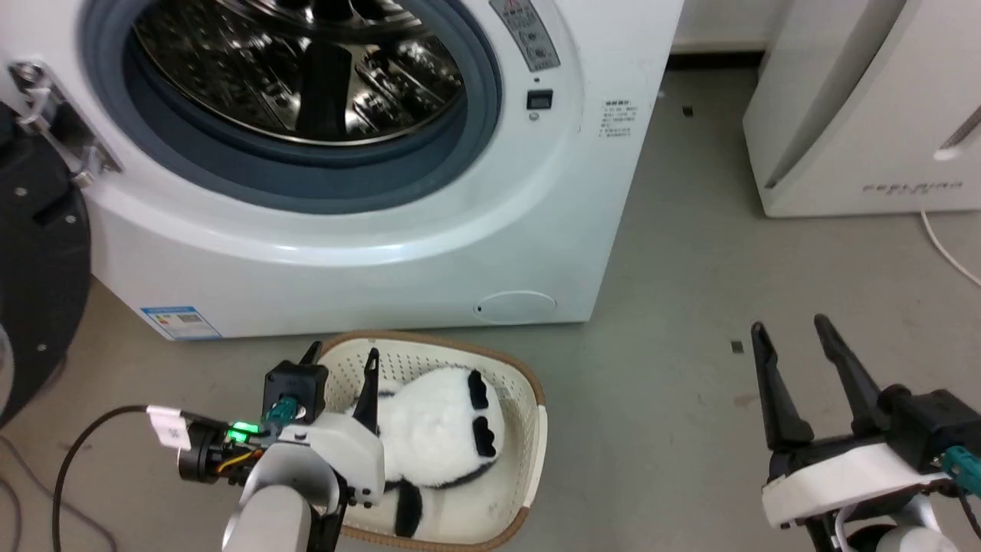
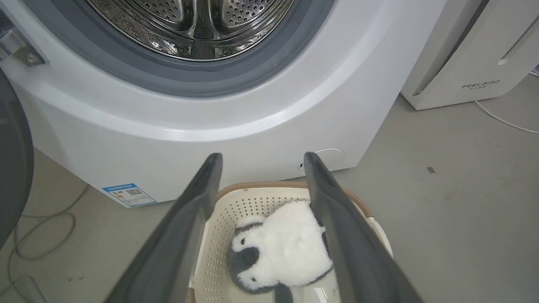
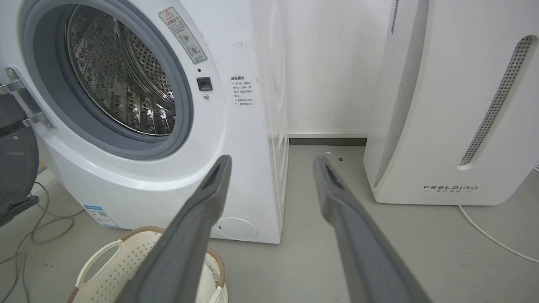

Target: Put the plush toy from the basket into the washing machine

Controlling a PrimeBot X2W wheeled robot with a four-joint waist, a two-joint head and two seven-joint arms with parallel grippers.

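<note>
Lining up the grab: left gripper (image 1: 343,353) is hanging over the basket (image 1: 429,337), fingers spread, pinching nothing, tips above the basket's washer-side half. Panda (image 1: 441,429) is lying in the basket and filling most of it, white bulk up, a dark limb toward the basket's robot-side end. This is looking like pre-grasp, so I'm suggesting coming straight down with the fingers straddling the white body's middle, not a limb or ear, since plush is likely squashing and slipping out of a shallow pinch. I'm advising going deep before closing, but steering the tips off the basket's perforated wall so they aren't snagging or dragging it. I'm also advising lifting above the rim before swinging to the washer (image 1: 383,253), which is standing just behind the basket, door (image 1: 31,268) open, drum (image 1: 306,69) showing. Right gripper (image 1: 790,322) is idling well to the basket's right, also spread, holding nothing.
</note>
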